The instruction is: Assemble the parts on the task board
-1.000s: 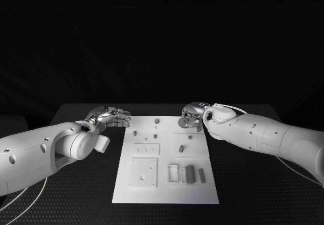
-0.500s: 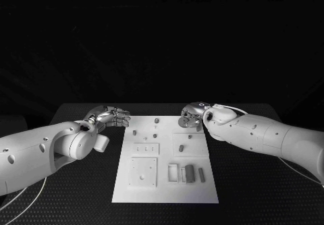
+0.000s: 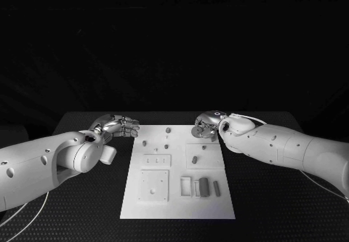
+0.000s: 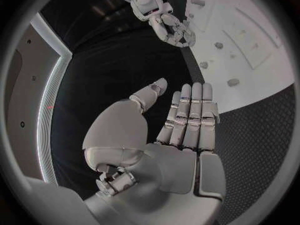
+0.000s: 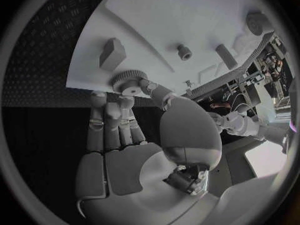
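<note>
Right hand pinches round gear (knurled rim) over task board far corner; left hand empty, fingers together.

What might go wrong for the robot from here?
The right hand pinches a small gear only at its fingertips near the board's far corner, so the gear may slip or drop off the board. Lowering it, the fingers could also knock the nearby parts standing on the board.
</note>
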`<action>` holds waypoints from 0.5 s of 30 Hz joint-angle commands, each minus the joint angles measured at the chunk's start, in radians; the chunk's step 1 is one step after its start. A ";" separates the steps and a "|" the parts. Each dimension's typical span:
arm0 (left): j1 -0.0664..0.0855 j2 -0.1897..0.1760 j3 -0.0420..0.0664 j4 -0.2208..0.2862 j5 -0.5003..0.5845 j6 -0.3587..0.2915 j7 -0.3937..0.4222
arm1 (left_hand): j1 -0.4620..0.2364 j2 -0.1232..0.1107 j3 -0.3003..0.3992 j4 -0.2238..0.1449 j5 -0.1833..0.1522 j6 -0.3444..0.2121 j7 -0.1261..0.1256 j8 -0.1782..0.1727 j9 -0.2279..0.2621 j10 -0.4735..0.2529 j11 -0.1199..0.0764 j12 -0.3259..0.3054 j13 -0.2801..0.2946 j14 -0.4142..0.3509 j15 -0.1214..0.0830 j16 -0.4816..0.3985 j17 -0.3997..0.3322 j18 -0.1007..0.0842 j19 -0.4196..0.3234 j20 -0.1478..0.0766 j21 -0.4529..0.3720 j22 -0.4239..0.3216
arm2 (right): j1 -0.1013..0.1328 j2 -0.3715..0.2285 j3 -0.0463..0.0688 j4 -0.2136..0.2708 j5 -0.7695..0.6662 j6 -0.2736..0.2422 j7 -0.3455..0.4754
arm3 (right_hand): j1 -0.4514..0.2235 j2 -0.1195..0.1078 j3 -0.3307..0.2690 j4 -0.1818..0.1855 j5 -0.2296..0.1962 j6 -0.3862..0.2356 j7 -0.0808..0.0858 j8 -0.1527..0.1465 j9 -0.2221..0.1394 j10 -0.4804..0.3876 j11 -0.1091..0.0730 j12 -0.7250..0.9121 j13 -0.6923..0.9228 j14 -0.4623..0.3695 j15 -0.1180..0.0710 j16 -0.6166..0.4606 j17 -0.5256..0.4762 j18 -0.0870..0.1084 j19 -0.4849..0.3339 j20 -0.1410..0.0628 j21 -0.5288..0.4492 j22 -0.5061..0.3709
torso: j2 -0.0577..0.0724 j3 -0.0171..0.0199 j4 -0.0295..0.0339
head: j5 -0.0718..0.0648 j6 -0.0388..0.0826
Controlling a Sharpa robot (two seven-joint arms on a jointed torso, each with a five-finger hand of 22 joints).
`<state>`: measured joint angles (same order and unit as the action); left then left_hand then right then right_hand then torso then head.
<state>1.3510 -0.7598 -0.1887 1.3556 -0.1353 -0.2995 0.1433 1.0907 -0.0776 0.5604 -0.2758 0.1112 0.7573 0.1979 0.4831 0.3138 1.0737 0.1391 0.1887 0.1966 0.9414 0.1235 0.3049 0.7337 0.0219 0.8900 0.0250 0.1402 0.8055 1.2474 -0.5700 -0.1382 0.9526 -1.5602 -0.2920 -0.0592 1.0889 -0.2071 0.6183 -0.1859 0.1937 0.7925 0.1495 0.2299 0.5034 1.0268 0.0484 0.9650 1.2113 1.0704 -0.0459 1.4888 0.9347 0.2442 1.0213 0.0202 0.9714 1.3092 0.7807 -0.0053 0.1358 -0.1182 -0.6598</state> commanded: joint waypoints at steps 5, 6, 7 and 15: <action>0.001 0.000 0.001 0.001 -0.005 0.011 0.005 | 0.005 -0.008 -0.005 -0.001 -0.004 -0.005 0.003 -0.004 -0.001 -0.004 0.005 -0.005 0.001 0.004 0.001 -0.006 0.001 0.016 0.007 -0.001 -0.005 0.001 | -0.010 -0.006 -0.006 0.000 0.003 0.016 -0.017 | 0.002 -0.025 0.006 0.020 -0.005 -0.010 0.037 -0.019 -0.012 -0.042 0.026 0.011 -0.008 -0.017 0.013 -0.001 -0.004 0.018 -0.013 0.006 -0.009 0.012 | 0.000 0.0002 0.0002 | -0.002 0.002; 0.001 0.000 0.001 0.001 -0.005 0.010 0.005 | 0.005 -0.009 -0.005 -0.001 -0.004 -0.005 0.003 -0.004 -0.001 -0.004 0.005 -0.005 0.001 0.004 0.002 -0.006 0.001 0.016 0.007 -0.001 -0.005 0.001 | -0.010 -0.008 -0.006 0.002 0.003 0.014 -0.018 | 0.002 -0.026 0.006 0.021 -0.005 -0.011 0.038 -0.020 -0.012 -0.043 0.026 0.011 -0.008 -0.018 0.013 -0.001 -0.004 0.018 -0.013 0.006 -0.009 0.012 | 0.000 0.0002 0.0001 | -0.003 0.002; 0.001 0.000 0.001 0.001 -0.005 0.010 0.005 | 0.005 -0.009 -0.005 -0.001 -0.004 -0.005 0.003 -0.004 -0.001 -0.004 0.005 -0.005 0.001 0.004 0.002 -0.006 0.001 0.016 0.007 -0.001 -0.005 0.001 | -0.010 -0.009 -0.006 0.003 0.003 0.012 -0.019 | 0.003 -0.026 0.006 0.021 -0.005 -0.011 0.038 -0.020 -0.012 -0.043 0.026 0.012 -0.008 -0.018 0.013 -0.001 -0.004 0.018 -0.013 0.006 -0.009 0.012 | 0.000 0.0001 0.0000 | -0.003 0.002; 0.001 -0.001 0.001 0.003 -0.005 0.010 0.006 | 0.005 -0.009 -0.005 -0.001 -0.004 -0.005 0.003 -0.004 -0.001 -0.004 0.005 -0.005 0.001 0.004 0.002 -0.007 0.002 0.016 0.007 0.000 -0.006 0.001 | -0.010 -0.014 -0.006 0.008 0.003 0.020 -0.016 | 0.012 -0.015 0.007 0.021 -0.006 0.008 0.035 -0.007 -0.010 -0.044 0.024 0.021 -0.012 -0.018 0.012 0.004 -0.004 0.018 -0.013 0.007 -0.008 0.015 | 0.000 -0.0002 0.0004 | -0.004 0.004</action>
<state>1.3509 -0.7614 -0.1887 1.3553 -0.1361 -0.2995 0.1424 1.0907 -0.0776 0.5604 -0.2758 0.1112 0.7573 0.1979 0.4831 0.3139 1.0737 0.1391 0.1887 0.1964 0.9414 0.1235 0.3049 0.7345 0.0219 0.8900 0.0250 0.1402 0.8053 1.2444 -0.5821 -0.1397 0.9614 -1.5509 -0.3023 -0.0638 1.0916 -0.2276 0.6239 -0.1695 0.1938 0.7731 0.1687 0.2163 0.4923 1.0057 0.0590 0.9802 1.2004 1.0592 -0.0347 1.4888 0.9323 0.2461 1.0143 0.0272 0.9661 1.3092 0.7807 -0.0053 0.1358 -0.1220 -0.6559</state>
